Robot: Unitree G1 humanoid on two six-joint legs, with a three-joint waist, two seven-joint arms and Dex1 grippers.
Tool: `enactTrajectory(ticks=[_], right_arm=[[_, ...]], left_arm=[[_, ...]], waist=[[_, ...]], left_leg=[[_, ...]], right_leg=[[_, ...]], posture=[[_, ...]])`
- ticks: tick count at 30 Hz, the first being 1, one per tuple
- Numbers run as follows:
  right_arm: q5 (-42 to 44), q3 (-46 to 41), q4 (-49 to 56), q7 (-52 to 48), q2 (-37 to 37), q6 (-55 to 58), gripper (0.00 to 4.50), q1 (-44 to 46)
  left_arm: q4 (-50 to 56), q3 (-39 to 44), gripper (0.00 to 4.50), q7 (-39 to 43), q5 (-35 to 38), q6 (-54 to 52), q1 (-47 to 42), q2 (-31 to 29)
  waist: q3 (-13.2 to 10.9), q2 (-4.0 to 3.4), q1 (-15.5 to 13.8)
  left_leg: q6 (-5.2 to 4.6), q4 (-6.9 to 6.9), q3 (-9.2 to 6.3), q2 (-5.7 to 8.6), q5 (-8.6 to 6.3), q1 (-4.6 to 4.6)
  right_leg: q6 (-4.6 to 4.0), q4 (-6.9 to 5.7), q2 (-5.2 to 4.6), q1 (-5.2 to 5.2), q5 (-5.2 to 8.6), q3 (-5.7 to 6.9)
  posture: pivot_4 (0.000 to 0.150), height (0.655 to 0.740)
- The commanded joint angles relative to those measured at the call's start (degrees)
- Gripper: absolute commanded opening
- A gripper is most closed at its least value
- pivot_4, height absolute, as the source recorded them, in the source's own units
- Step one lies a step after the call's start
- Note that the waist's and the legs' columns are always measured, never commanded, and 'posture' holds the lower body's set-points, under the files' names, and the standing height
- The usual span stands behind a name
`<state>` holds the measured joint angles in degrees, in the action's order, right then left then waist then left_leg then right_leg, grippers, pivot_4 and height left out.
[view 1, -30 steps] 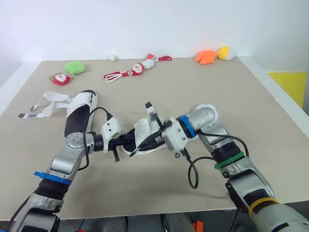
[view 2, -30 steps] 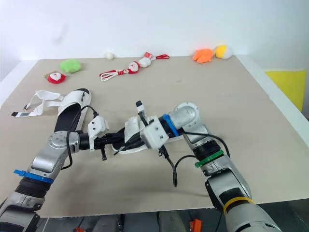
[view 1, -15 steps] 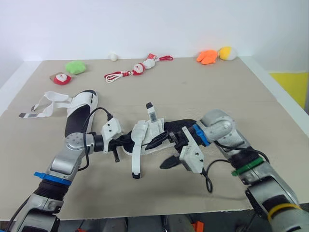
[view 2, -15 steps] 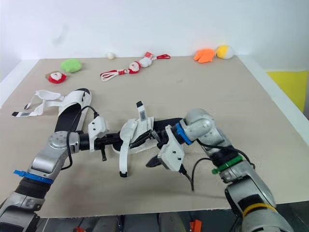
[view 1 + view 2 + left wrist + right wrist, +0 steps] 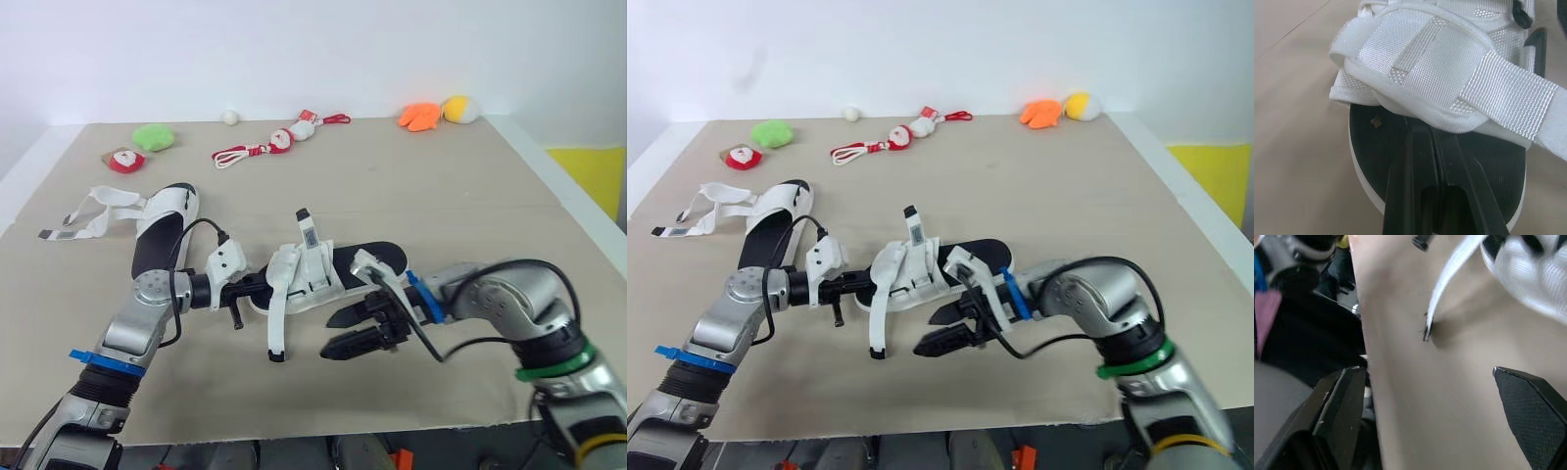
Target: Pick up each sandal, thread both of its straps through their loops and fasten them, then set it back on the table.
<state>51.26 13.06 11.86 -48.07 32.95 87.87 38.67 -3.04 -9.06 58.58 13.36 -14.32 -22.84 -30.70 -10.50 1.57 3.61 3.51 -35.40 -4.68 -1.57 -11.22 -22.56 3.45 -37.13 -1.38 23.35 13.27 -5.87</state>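
The near sandal (image 5: 328, 272), white straps over a black sole, lies mid-table. One loose strap (image 5: 275, 328) droops from it down to the table, and another (image 5: 307, 230) sticks up. My left gripper (image 5: 257, 287) is shut, its fingers (image 5: 1422, 166) lying on the black insole (image 5: 1371, 142) just under the white strap band (image 5: 1420, 63). My right gripper (image 5: 338, 333) hovers open just in front of the sandal, holding nothing, and the drooping strap's end (image 5: 1426, 333) is beyond its fingertips. The second sandal (image 5: 157, 230) lies at the left with its straps (image 5: 88, 211) spread loose.
Along the far edge lie a green plush (image 5: 152, 136), a small red-and-white toy (image 5: 124, 160), a Santa toy on a red cord (image 5: 269, 144), a white ball (image 5: 230, 117), an orange plush (image 5: 419, 116) and a yellow one (image 5: 458, 108). The table's near edge runs close by.
My right gripper has opened, let go of the sandal's strap and drawn back toward the near right. The freed strap has dropped to the table. The left arm holds still.
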Motion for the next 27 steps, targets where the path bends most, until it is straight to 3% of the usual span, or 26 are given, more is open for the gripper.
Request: enactTrajectory(ticks=[1, 8, 16, 22, 23, 26, 27], right_arm=[[5.9, -6.8, -2.8, 9.8, -6.0, 4.6, 4.47, 0.7], [11.2, -9.9, -5.6, 25.9, -15.4, 4.6, 4.47, 1.4], [9.6, -13.0, -8.4, 37.3, -24.2, 4.6, 4.47, 2.3], [10.7, -14.8, -7.4, 40.2, -25.4, 4.6, 1.89, 3.1], [11.3, -15.1, -7.4, 40.3, -25.2, 4.6, 1.29, 3.8], [15.2, -14.4, -8.0, 39.2, -23.0, 4.6, 0.14, 6.5], [17.2, -13.9, -8.4, 38.6, -21.7, 4.6, 0.05, 7.8]], left_arm=[[-1.1, -3.0, 0.00, 0.8, -1.8, -2.3, 2.7, -0.6], [-0.3, -2.9, 0.00, 0.7, -1.8, -2.9, 3.3, -0.8], [0.1, -2.9, 0.00, 0.3, -1.8, -3.1, 3.5, -0.8], [-0.1, -2.9, 0.00, 0.3, -1.8, -2.9, 3.3, -0.9], [-0.2, -2.9, 0.00, 0.4, -1.8, -2.8, 3.2, -0.9], [-0.7, -3.0, 0.00, 0.5, -2.0, -2.6, 2.7, -0.7], [-0.9, -3.0, 0.00, 0.6, -2.0, -2.6, 2.5, -0.7]], waist=[[0.1, 0.08, 0.0], [0.1, 0.07, 0.3], [0.1, 0.05, 0.7], [0.1, 0.04, 0.7], [0.1, 0.04, 0.7], [0.1, 0.02, 0.7], [0.1, 0.02, 0.7]], left_leg=[[0.00, 0.01, 0.00, 0.00, 0.00, -0.02], [-0.24, 0.01, 0.00, -0.01, -0.16, -0.03], [-0.29, 0.01, 0.00, -0.02, -0.19, -0.02], [-0.34, 0.00, 0.00, -0.08, -0.16, 0.01], [-0.33, 0.00, 0.01, -0.07, -0.16, 0.00], [-0.35, 0.02, 0.00, -0.07, -0.18, -0.02], [-0.35, 0.02, 0.00, -0.07, -0.18, -0.03]], right_leg=[[0.01, 0.02, 0.00, 0.00, 0.00, -0.01], [0.32, 0.03, 0.01, 0.01, -0.03, 0.01], [0.33, 0.03, 0.02, 0.00, -0.03, 0.01], [0.20, 0.03, 0.08, 0.00, 0.03, 0.00], [0.15, 0.03, 0.08, 0.00, 0.05, -0.01], [0.15, 0.03, 0.08, 0.01, 0.06, 0.00], [0.15, 0.03, 0.08, 0.02, 0.06, 0.00]], posture=[[0.150, 0.7400], [0.150, 0.7400], [0.150, 0.7400], [0.150, 0.7400], [0.150, 0.7400], [0.150, 0.7400], [0.150, 0.7400]])
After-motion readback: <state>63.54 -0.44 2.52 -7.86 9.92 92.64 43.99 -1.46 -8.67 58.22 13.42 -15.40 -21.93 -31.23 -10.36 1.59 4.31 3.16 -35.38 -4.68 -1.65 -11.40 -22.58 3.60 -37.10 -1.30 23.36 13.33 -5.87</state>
